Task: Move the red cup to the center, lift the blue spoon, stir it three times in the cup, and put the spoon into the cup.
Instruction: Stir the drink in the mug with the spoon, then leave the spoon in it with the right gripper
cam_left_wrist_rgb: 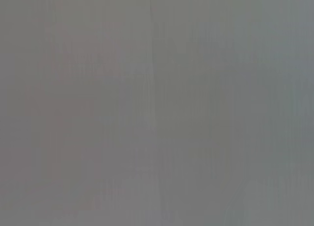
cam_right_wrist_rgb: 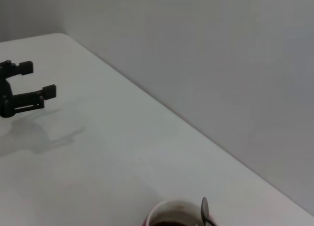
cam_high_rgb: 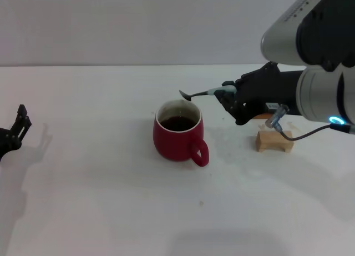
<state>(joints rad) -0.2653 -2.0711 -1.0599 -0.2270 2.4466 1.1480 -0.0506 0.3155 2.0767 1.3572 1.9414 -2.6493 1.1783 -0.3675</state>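
Observation:
The red cup stands mid-table with dark liquid inside and its handle toward the front right; its rim also shows in the right wrist view. My right gripper is shut on the pale handle of the blue spoon, holding it nearly level, just right of the cup. The spoon's metal bowl hovers over the cup's far rim, above the liquid. My left gripper sits open at the table's left edge, also seen in the right wrist view, holding nothing.
A tan wooden block lies on the white table to the right of the cup, under my right arm. A small orange-brown piece peeks out behind the gripper. The left wrist view shows only flat grey.

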